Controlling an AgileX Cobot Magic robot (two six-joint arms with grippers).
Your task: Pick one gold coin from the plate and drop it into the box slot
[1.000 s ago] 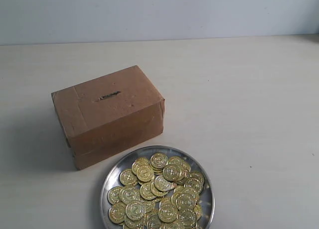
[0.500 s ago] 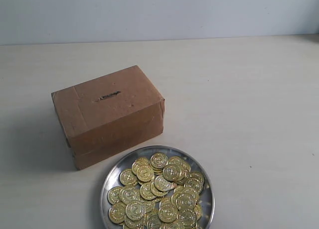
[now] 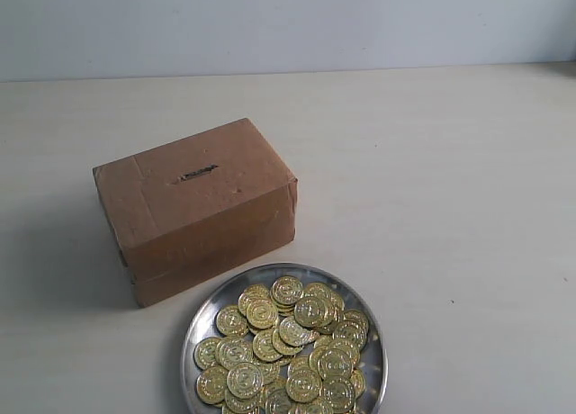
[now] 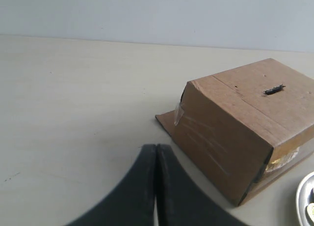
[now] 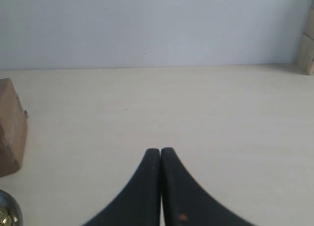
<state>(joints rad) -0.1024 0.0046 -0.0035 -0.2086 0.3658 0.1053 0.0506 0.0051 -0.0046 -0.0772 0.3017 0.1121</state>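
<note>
The round silver plate (image 3: 202, 319) sits at the front of the table, heaped with several gold coins (image 3: 288, 346). Behind it to the left stands the brown cardboard box (image 3: 193, 207), its small dark slot (image 3: 196, 174) on the top face. Neither arm shows in the exterior view. In the left wrist view my left gripper (image 4: 156, 146) is shut with nothing in it, hanging over bare table beside the box (image 4: 245, 132) and its slot (image 4: 274, 90). My right gripper (image 5: 160, 150) is shut and empty too, with a box corner (image 5: 11, 127) and a sliver of the plate (image 5: 9, 213) off to one side.
The pale table (image 3: 450, 180) runs back to a light wall. A sliver of the plate (image 4: 306, 206) shows at the edge of the left wrist view. A wooden object (image 5: 306, 44) stands at the far edge of the right wrist view.
</note>
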